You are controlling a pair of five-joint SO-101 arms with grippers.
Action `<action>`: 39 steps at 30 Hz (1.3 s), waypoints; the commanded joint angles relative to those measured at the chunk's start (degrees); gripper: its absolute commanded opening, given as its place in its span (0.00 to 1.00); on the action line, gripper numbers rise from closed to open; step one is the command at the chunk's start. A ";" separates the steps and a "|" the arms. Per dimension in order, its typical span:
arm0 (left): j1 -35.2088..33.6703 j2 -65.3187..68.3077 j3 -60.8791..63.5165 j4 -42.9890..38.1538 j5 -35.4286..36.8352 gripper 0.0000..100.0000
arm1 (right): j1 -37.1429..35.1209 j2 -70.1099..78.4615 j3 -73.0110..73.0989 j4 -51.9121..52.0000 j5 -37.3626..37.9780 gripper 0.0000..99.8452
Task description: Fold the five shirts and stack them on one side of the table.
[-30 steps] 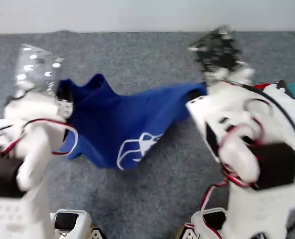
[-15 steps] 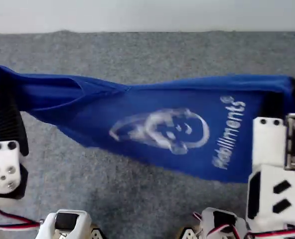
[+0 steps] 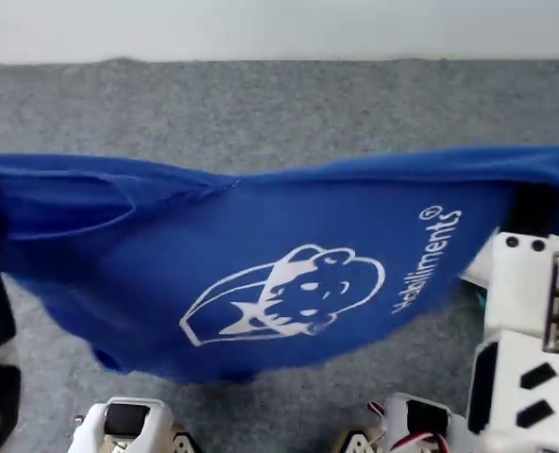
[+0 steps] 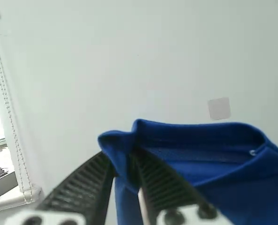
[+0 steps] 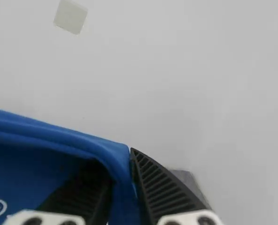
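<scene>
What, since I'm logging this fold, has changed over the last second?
Both arms raised the blue shirt with white print up from the grey table and pulled it wide; it now hangs spread between the left gripper and right gripper. Both remain shut on its top edge.

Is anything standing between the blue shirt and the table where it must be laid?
Nothing visible does. The blue shirt hangs stretched between the left gripper and right gripper; the table under it is hidden.

Three cameras share one stretched blue fabric shirt point(image 3: 119, 245).
High camera looks down from the near side over a grey felt tabletop point(image 3: 279, 104); wrist cameras hug the shirt's edge, facing a white wall point(image 4: 153, 56).
</scene>
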 commanded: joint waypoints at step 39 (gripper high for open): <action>-5.01 38.68 1.36 -9.85 -2.37 0.01 | -10.68 33.27 23.38 -36.35 -9.58 0.01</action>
